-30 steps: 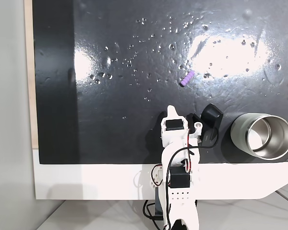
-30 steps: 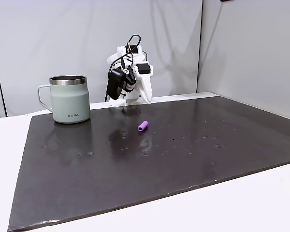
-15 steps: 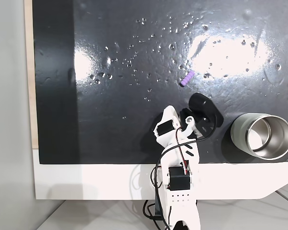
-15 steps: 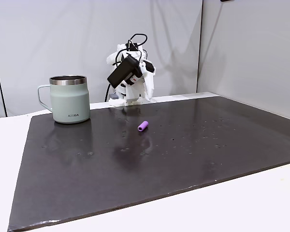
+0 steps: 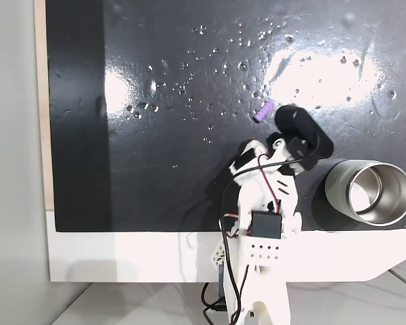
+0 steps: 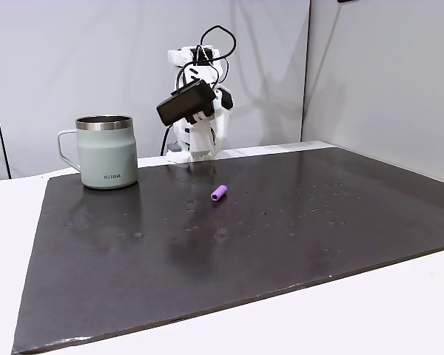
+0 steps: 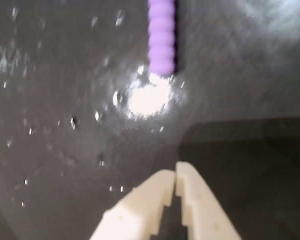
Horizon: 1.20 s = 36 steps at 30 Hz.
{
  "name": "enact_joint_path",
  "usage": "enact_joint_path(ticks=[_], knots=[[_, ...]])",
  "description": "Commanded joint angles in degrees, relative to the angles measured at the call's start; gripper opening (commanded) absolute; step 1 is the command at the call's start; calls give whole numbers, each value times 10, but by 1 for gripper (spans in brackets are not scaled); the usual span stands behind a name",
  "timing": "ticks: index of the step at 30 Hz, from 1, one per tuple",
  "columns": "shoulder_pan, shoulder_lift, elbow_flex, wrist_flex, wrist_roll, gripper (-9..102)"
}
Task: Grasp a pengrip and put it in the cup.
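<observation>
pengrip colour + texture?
Light purple, ridged in rings; the pengrip shows best in the wrist view.

White table (image 6: pixel 7 222) carries a black glossy mat (image 6: pixel 207 251). On the mat: purple pengrip (image 6: pixel 219 194) lying flat, cup (image 6: pixel 105 151) upright, well apart.

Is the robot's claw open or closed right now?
Closed: in the wrist view the gripper has both white fingertips touching, nothing between them.

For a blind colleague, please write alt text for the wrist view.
A light-purple ridged pengrip lies on a dark, glossy mat at the top of the picture, beside a bright glare spot. The cream gripper points up from the bottom edge, shut and apart from the pengrip.
</observation>
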Motion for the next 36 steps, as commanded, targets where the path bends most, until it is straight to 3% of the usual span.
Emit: enact_joint_path(ticks=[1, 9, 14, 36], knots=[[23, -75, -67, -69, -19, 0], [39, -243, -151, -148, -23, 0], [40, -281, -126, -223, -48, 0], [58, -374, -211, -232, -34, 3]])
